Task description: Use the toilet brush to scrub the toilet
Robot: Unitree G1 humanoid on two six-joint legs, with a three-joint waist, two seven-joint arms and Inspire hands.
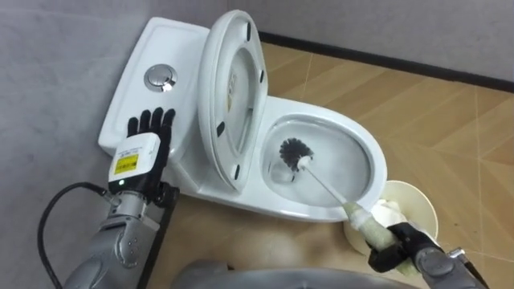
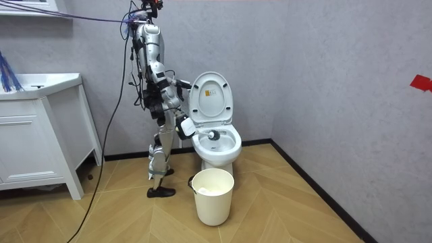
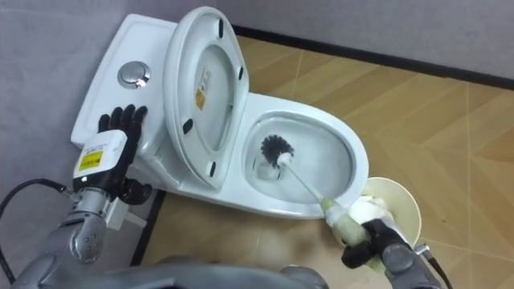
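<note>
- Grey wall [image 1: 48, 48] and a wood floor [image 1: 450, 96] with dark skirting frame a small bathroom; a white cabinet [image 2: 34, 135] stands at the room view's left.
- In the room view the robot stands just beside the toilet [image 1: 373, 156], between it and the cabinet.
- Lid [image 1: 233, 80] and seat are tipped up against the cistern [image 1: 152, 44], so the bowl lies open.
- The brush [image 1: 321, 181] is in the bowl: its dark bristle head sits low on the far inner wall, and the pale shaft slants back over the near rim.
- The right robot hand [image 1: 401, 245] is clenched round the brush's handle, just outside the rim and above a white bucket [image 1: 422, 205] that stands on the floor touching or just beside the toilet.
- The left robot hand [image 1: 148, 132] is released, fingers straight, at the cistern's near edge beside the lid; I cannot tell whether it touches.
- Step in hand, as I judge it: scrubbing the inside of the bowl, with the bristles already at the porcelain.
- The next move likely calls for sweeping the head round the bowl's wall and under the rim, keeping the grip firm and the shaft clear of the raised seat.
- Risk: a wide swing could knock the seat down or flick water onto the floor.
</note>
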